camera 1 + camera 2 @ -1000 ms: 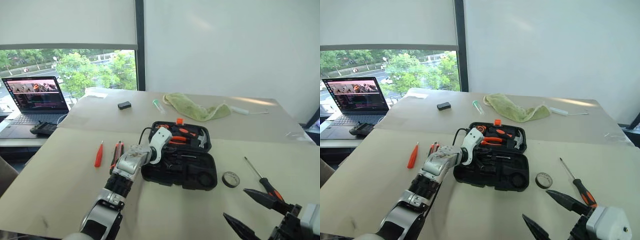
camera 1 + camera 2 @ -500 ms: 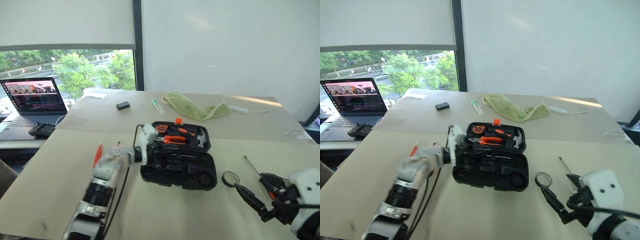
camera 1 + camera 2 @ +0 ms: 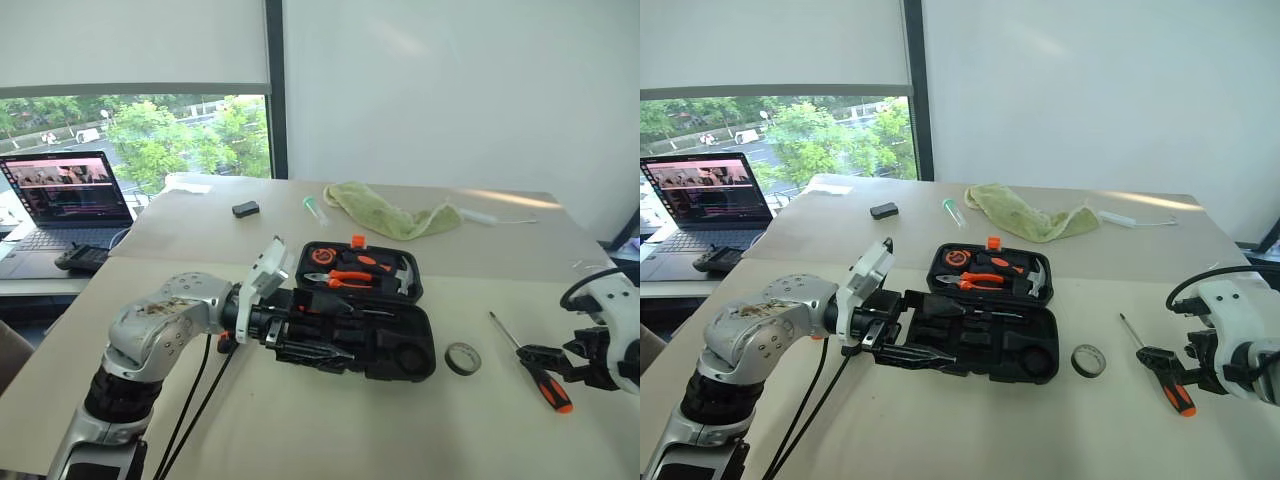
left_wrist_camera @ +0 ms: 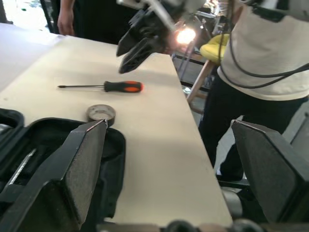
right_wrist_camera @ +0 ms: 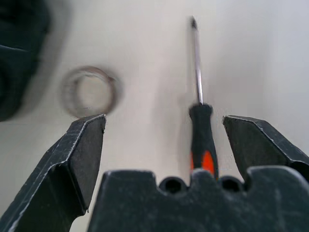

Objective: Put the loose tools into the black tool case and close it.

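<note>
Now | black tool case [image 3: 385, 345] open | pliers [image 3: 345, 279], hammer [image 3: 398, 274] inside

No readable text, labels, brands or numbers, laptop screen [image 3: 68, 188] content too small to make out

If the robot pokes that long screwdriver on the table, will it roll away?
It might roll a little. The long screwdriver has a thin round shaft and a rounded orange-and-black handle, and it lies flat on the smooth table. It looks stiff, so it probably won't bend. The open right gripper is right by its handle, so a sideways nudge could turn it.
</note>
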Tool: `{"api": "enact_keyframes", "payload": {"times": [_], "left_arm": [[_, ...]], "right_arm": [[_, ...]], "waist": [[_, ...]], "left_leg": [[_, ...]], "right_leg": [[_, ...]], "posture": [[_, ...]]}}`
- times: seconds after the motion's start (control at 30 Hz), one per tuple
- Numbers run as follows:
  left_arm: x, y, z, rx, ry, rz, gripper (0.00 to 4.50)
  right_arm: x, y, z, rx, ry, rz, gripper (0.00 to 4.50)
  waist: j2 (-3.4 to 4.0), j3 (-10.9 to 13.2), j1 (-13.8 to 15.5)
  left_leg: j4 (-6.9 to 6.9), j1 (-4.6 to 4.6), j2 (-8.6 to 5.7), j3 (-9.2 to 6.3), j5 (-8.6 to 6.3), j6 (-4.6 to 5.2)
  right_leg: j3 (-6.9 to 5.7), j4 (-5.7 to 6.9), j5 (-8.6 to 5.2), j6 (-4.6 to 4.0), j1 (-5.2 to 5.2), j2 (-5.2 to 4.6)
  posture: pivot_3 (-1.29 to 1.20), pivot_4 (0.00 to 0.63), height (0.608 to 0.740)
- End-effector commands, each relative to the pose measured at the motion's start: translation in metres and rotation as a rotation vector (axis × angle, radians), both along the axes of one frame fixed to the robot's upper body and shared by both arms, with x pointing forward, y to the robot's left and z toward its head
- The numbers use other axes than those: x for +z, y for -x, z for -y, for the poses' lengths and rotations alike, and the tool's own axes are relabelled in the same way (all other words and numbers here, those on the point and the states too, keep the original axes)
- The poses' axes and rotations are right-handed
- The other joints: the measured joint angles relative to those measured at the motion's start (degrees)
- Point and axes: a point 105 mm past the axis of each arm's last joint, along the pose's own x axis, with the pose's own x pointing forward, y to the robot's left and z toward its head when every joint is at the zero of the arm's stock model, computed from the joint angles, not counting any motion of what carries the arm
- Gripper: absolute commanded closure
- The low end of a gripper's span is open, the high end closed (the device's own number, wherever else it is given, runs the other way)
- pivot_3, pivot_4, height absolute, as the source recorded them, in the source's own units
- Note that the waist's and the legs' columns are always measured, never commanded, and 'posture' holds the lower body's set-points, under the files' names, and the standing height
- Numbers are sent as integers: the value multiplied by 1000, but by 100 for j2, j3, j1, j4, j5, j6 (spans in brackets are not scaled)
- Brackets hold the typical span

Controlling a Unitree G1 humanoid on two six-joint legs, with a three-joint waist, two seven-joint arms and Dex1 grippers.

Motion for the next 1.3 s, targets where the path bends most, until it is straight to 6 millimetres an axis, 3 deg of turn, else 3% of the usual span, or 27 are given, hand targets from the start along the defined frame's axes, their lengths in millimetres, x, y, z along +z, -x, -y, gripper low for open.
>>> {"api": "enact_keyframes", "payload": {"times": [0.03, 0.13, 0.37, 0.5, 0.53, 0.67, 0.77, 0.9, 1.03, 1.13, 1.3], "left_arm": [[6, 5, 0, 1, -8, 59, 88], [3, 3, 2, 26, -16, 61, 88], [0, -1, 1, 72, -36, 85, 0], [-1, -4, 2, 103, -40, 88, 0], [-1, -4, 2, 105, -40, 89, 0], [-1, -4, 2, 123, -32, 89, 0], [-2, -7, -1, 156, -34, 101, 0], [2, -10, -10, 231, 1, 106, 0], [0, -18, -29, 381, 29, 108, 0], [6, -23, -49, 478, 118, 154, 0], [2, -1, -80, 400, 77, 73, 0]], "right_arm": [[-23, -10, 15, -22, 3, -78, 0], [-38, -18, 19, -18, -6, -129, 0], [-59, -20, 23, 19, 33, -196, 2153], [-53, -19, 27, 41, 69, -162, 3494], [-49, -19, 27, 50, 85, -142, 3619], [-23, -19, 14, 145, 140, -8, 3621], [10, -23, -15, 283, 155, 152, 3621], [49, -32, -80, 642, 233, 289, 3621], [53, -55, -124, 903, 292, 298, 3622], [43, -73, -148, 1042, 321, 239, 3622], [18, -99, -170, 1178, 364, 135, 3622]], "waist": [[4, 2, -37], [9, 4, -61], [23, 7, -51], [22, 7, -35], [22, 7, -28], [27, 7, -12], [36, 8, -57], [47, 18, -140], [39, 27, -212], [34, 30, -201], [35, 41, -163]], "left_leg": [[1, 2, 3, 0, 0, 0], [1, 4, 2, 3, 1, -2], [-1, 4, 3, 5, 2, -4], [0, 4, 2, 5, 2, -3], [1, 4, 2, 4, 2, -3], [-1, -2, 2, 4, 2, -3], [-2, -3, 3, 4, 2, -4], [-5, 14, 7, 5, 5, -11], [-8, 25, 15, -2, 13, -24], [-12, 25, 14, 0, 16, -28], [-17, -8, 6, -4, 46, -79]], "right_leg": [[-2, 0, 1, 2, 2, 6], [5, 2, 5, 5, 2, 7], [6, 6, 7, 8, -4, 8], [4, 5, 8, 10, -1, 4], [3, 5, 9, 11, -1, 4], [2, 5, 9, 12, -7, 3], [5, 9, 10, 13, -11, 5], [18, 14, 13, 9, -7, 14], [10, 12, 21, -5, -6, 23], [11, 10, 23, -9, -9, 21], [-9, 13, 21, -14, -38, 11]], "posture": [[0, 150, 740], [0, 150, 740], [0, 150, 740], [0, 150, 740], [0, 150, 740], [0, 150, 740], [0, 150, 740], [0, 150, 740], [0, 150, 740], [0, 150, 740], [0, 150, 740]]}}
